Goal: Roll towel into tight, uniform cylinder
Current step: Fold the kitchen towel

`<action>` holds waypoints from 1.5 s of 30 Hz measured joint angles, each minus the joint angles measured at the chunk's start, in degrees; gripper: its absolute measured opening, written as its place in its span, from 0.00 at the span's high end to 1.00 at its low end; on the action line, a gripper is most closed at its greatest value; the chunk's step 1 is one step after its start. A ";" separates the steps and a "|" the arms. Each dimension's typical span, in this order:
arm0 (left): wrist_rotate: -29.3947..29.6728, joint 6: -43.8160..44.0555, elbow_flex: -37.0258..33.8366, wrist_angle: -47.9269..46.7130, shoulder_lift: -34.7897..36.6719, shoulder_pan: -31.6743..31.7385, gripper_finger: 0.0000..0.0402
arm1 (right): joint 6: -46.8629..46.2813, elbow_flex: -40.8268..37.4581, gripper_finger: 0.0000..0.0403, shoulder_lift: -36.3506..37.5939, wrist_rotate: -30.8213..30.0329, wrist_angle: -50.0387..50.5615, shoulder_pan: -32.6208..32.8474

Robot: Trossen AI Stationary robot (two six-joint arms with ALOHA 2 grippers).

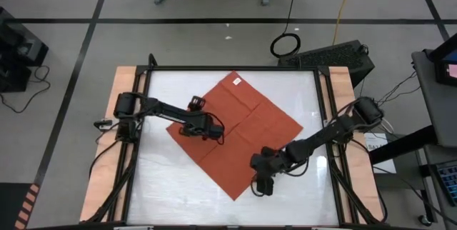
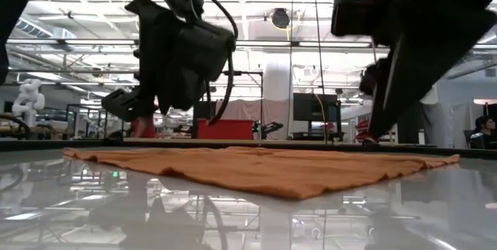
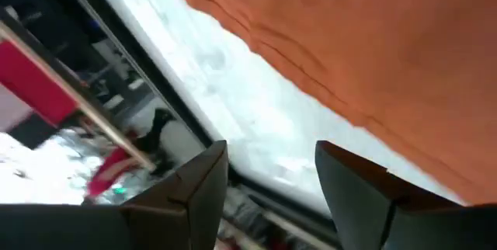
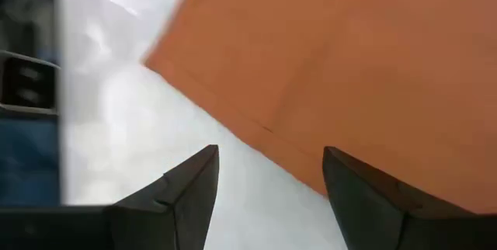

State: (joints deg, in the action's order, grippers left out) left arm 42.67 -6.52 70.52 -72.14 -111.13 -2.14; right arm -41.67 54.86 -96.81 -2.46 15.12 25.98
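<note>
Lying flat as a diamond mid-desk, the towel (image 1: 235, 133) has the left claw (image 1: 213, 133) over its left side and the right claw (image 1: 263, 185) over its near-right edge, both parted and empty.

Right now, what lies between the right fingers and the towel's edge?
Only air; the right wrist view shows the open fingers over the towel's edge.

right gripper (image 4: 268, 196): two dark fingers standing apart, nothing lying between them | rust-orange thin cloth towel (image 4: 349, 71): lying flat, corner and hemmed edge showing | glossy white tabletop (image 4: 116, 118): showing beside the towel's edge
</note>
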 joint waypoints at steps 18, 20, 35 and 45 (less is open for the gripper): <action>-26.94 11.21 -0.02 22.42 4.35 -8.57 0.50 | 5.31 2.66 0.45 0.46 -19.87 36.20 -7.98; -28.67 11.30 -0.02 23.76 4.35 -8.87 0.50 | 5.06 0.05 0.45 0.46 -19.41 35.07 -9.16; -24.04 5.89 -0.02 23.56 4.00 -5.89 0.50 | -3.48 -6.25 0.45 0.81 -9.60 22.62 -6.86; -24.13 -1.92 -0.02 23.87 4.00 -1.52 0.50 | -11.74 -4.67 0.45 0.54 -3.95 11.23 0.02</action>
State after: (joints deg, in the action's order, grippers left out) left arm 18.53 -8.44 70.50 -48.26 -107.13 -3.66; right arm -53.40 50.19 -96.27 -6.42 26.35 26.00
